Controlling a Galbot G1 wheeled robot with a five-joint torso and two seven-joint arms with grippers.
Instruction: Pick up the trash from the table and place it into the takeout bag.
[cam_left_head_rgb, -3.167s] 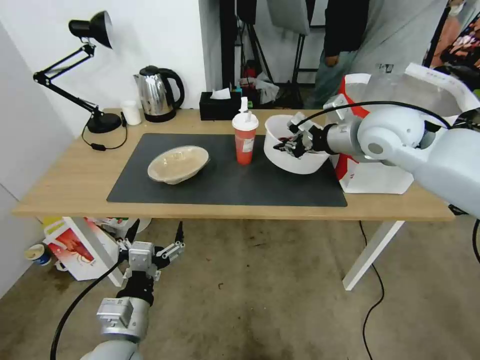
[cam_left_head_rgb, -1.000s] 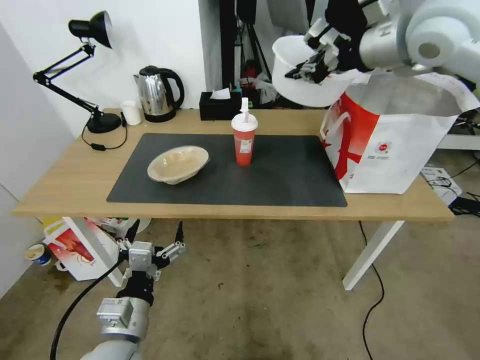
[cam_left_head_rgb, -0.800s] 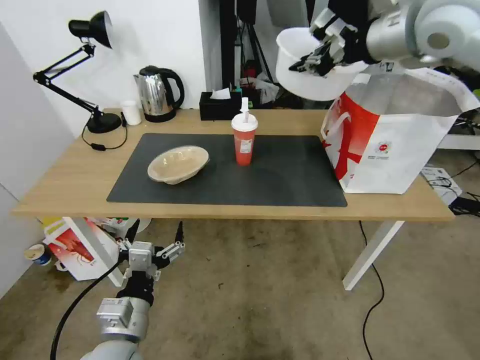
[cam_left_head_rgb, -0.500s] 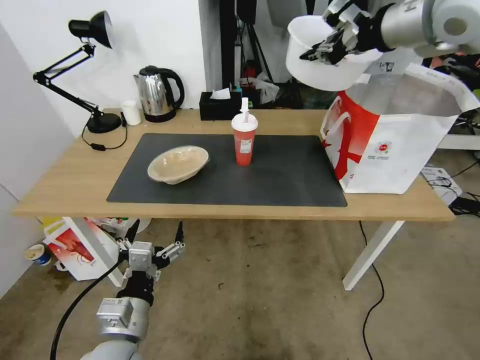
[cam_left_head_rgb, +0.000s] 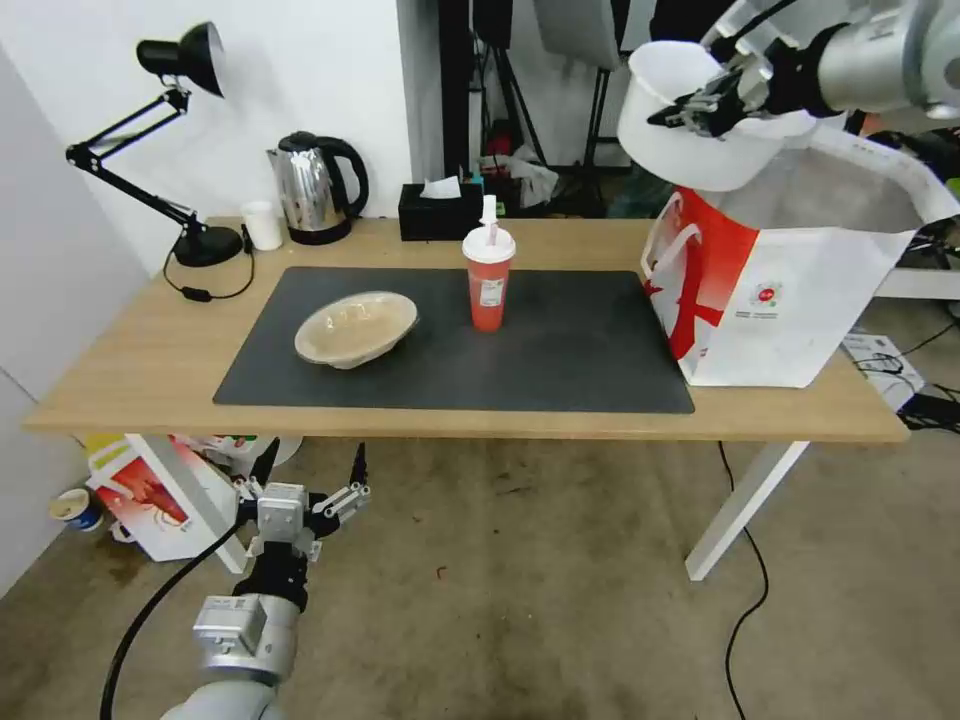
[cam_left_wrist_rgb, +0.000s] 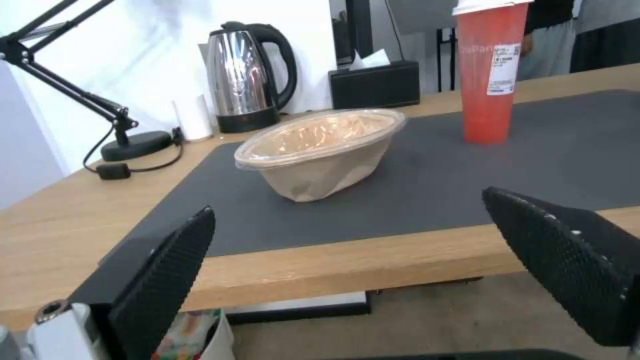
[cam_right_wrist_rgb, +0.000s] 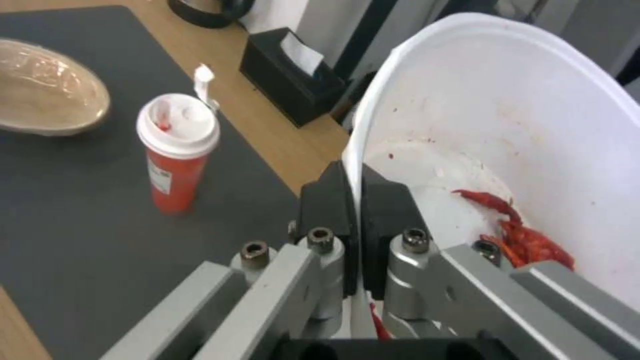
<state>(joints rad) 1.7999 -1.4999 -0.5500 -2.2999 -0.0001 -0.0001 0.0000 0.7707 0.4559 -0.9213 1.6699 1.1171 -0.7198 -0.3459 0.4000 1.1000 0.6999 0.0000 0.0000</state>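
Note:
My right gripper (cam_left_head_rgb: 700, 103) (cam_right_wrist_rgb: 355, 200) is shut on the rim of the white plastic bowl (cam_left_head_rgb: 690, 150) (cam_right_wrist_rgb: 533, 110), held in the air above the left edge of the takeout bag (cam_left_head_rgb: 800, 300). Red crayfish scraps (cam_right_wrist_rgb: 527, 235) lie inside the bowl. The red drink cup (cam_left_head_rgb: 489, 275) (cam_left_wrist_rgb: 490, 75) (cam_right_wrist_rgb: 175, 155) with lid and straw stands mid-mat. The beige bowl (cam_left_head_rgb: 355, 328) (cam_left_wrist_rgb: 320, 150) (cam_right_wrist_rgb: 47, 105) sits on the mat's left part. My left gripper (cam_left_head_rgb: 300, 505) (cam_left_wrist_rgb: 380, 270) hangs open in front of the table's front edge (cam_left_head_rgb: 450, 425), facing the beige bowl.
A steel kettle (cam_left_head_rgb: 315, 190), a black tissue box (cam_left_head_rgb: 440, 210), a black desk lamp (cam_left_head_rgb: 190, 130) and a small white cup (cam_left_head_rgb: 263, 225) line the table's back. A crayfish-print bag (cam_left_head_rgb: 150, 500) stands on the floor under the left end. A white table leg (cam_left_head_rgb: 745, 505) slants down at right.
My right arm lifted the white bowl off the mat, then carried it up and rightward to above the takeout bag. The left arm has not moved.

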